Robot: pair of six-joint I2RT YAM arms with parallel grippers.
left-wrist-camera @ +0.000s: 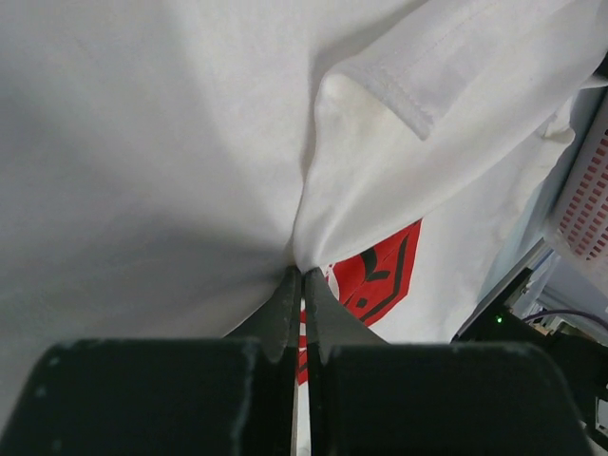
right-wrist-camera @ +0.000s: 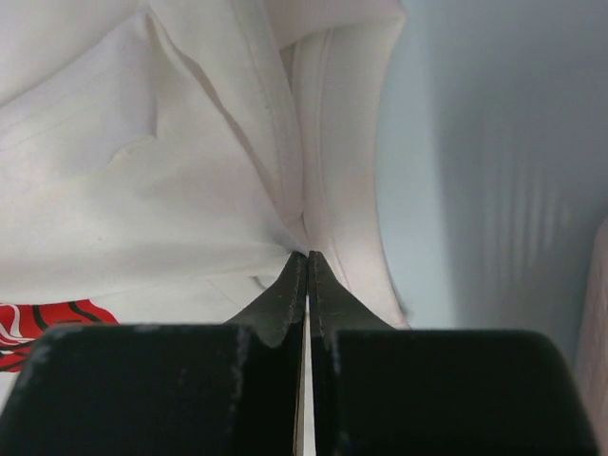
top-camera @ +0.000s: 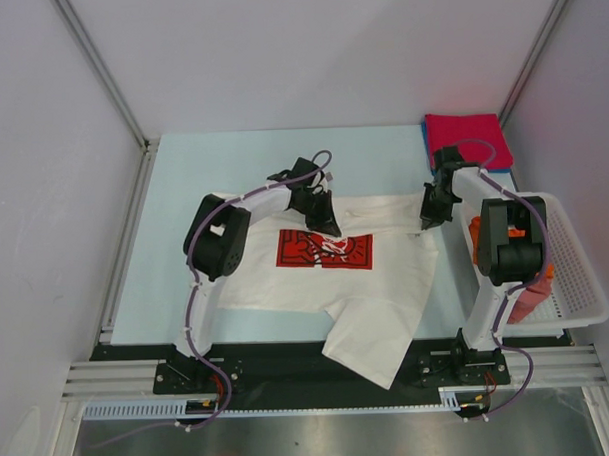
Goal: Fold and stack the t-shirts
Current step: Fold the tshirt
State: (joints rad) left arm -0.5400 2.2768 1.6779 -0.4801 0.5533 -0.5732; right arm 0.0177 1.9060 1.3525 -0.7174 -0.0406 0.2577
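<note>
The white t-shirt (top-camera: 372,301) with a red rectangular logo print (top-camera: 323,249) lies spread on the light blue table, one part trailing over the near edge. My left gripper (top-camera: 330,227) is shut on the edge of a folded-over flap beside the red print; the pinched cloth (left-wrist-camera: 313,242) bunches at the fingertips. My right gripper (top-camera: 425,222) is shut on the shirt's far right edge, where a hemmed fold (right-wrist-camera: 313,190) meets the tips. Folded red (top-camera: 467,140) and blue (top-camera: 426,144) tees are stacked at the far right corner.
A white plastic lattice basket (top-camera: 576,279) stands at the right edge, holding orange and reddish cloth (top-camera: 535,290) behind my right arm. White enclosure walls stand on three sides. A black rail (top-camera: 289,364) runs along the near edge.
</note>
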